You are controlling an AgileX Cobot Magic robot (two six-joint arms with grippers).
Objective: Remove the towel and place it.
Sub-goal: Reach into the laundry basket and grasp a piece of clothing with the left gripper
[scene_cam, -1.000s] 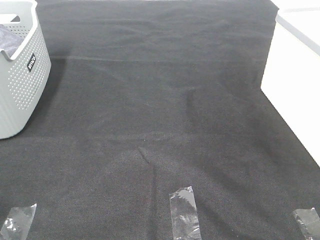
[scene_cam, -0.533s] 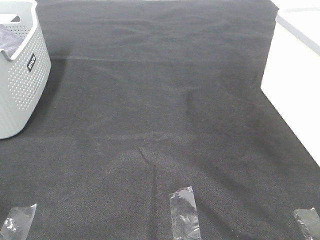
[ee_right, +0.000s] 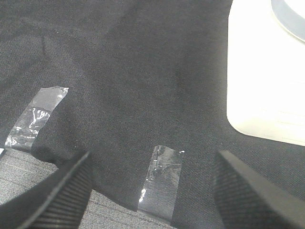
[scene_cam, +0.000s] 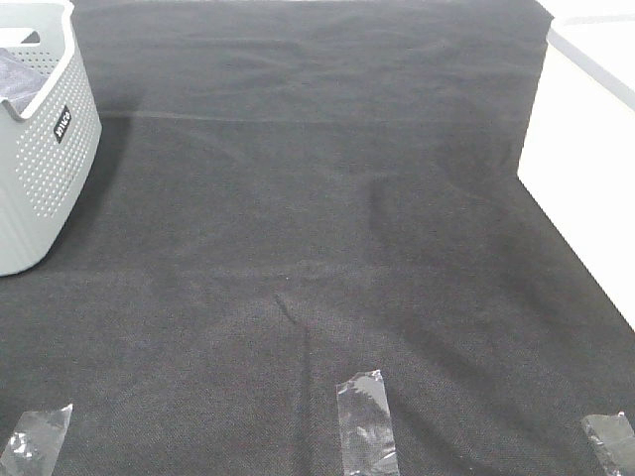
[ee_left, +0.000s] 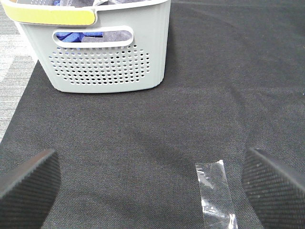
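A fold of grey-lavender towel (scene_cam: pixel 10 77) shows inside the pale grey perforated basket (scene_cam: pixel 45 178) at the far left of the table. In the left wrist view the same grey fabric (ee_left: pixel 112 36) shows through the basket's handle slot (ee_left: pixel 93 37), beside something blue. My left gripper (ee_left: pixel 152 186) is open and empty, high over the black cloth a short way in front of the basket (ee_left: pixel 105 67). My right gripper (ee_right: pixel 152 191) is also open and empty, near the table's front edge. Neither gripper appears in the exterior high view.
A black cloth (scene_cam: pixel 317 198) covers the table. Clear tape strips (scene_cam: pixel 367 421) (scene_cam: pixel 35 436) (scene_cam: pixel 610 441) lie along its front edge, one (ee_left: pixel 214 193) between my left fingers and one (ee_right: pixel 162 179) between my right. A white box (scene_cam: pixel 585 169) (ee_right: pixel 267 71) stands at the right.
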